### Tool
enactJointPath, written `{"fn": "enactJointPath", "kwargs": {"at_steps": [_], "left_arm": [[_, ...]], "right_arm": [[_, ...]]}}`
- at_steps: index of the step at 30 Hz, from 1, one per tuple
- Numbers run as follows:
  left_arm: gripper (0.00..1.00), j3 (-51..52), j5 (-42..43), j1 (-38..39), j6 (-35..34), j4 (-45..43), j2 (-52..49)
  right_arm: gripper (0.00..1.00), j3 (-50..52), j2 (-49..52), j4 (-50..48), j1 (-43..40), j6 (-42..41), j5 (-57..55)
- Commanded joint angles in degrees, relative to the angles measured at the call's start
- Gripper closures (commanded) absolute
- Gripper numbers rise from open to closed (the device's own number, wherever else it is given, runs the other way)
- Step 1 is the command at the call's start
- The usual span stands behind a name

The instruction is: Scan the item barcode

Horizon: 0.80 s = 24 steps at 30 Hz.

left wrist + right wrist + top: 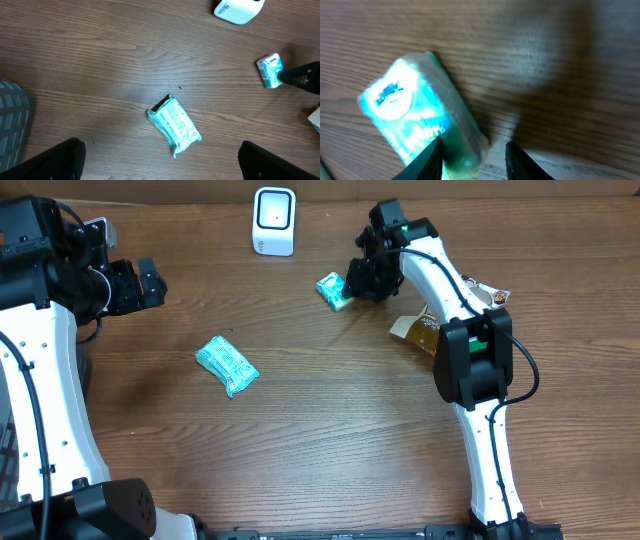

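The brown wooden table (pixel 330 450) shows darker streaked grain. The white rounded plastic scanner box (pixel 274 220) has a pale face ringed by a dark outline. Right of the scanner, the small teal-and-white glossy packet (pixel 331 290) has a turquoise face, a white patch with dark lettering and a green edge. Below and left of the scanner, the long crinkled mint-green packet (pixel 226 366) carries pale print. Further right of the scanner lies a tan cardboard piece (pixel 412 329). The left arm (pixel 40 380) and right arm (pixel 430 275) are white with black joints.
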<state>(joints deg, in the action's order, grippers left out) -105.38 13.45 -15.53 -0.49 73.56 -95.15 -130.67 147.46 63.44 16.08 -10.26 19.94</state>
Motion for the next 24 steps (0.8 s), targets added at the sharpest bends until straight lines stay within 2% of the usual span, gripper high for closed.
{"fn": "enactJointPath", "kwargs": {"at_steps": [1,3,4,6,7,11,19,24], "left_arm": [[0.00,-1.2,-0.1,-0.2,-0.9,-0.1,-0.2],[0.00,-1.2,-0.1,-0.2,-0.9,-0.1,-0.2],[0.00,-1.2,-0.1,-0.2,-0.9,-0.1,-0.2],[0.00,-1.2,-0.1,-0.2,-0.9,-0.1,-0.2],[0.00,-1.2,-0.1,-0.2,-0.9,-0.1,-0.2],[0.00,-1.2,-0.1,-0.2,-0.9,-0.1,-0.2],[0.00,-1.2,-0.1,-0.2,-0.9,-0.1,-0.2],[0.00,-1.2,-0.1,-0.2,-0.9,-0.1,-0.2]], "right_arm": [[0.64,2.8,-2.3,-1.5,1.6,0.5,-0.2],[0.70,4.3,-2.3,-2.7,2.1,0.5,-0.2],[0.76,5.2,-2.3,-3.4,2.3,0.4,-0.2],[0.94,6.3,-2.3,-4.1,2.6,-0.8,-0.2],[0.96,6.5,-2.3,-4.1,2.6,-1.7,-0.2],[0.96,6.2,-2.7,-2.7,2.3,-3.5,1.9],[0.96,6.1,-6.2,-1.8,0.2,-3.2,27.0],[0.96,6.1,-8.9,-1.9,-0.1,-0.6,36.7]]}}
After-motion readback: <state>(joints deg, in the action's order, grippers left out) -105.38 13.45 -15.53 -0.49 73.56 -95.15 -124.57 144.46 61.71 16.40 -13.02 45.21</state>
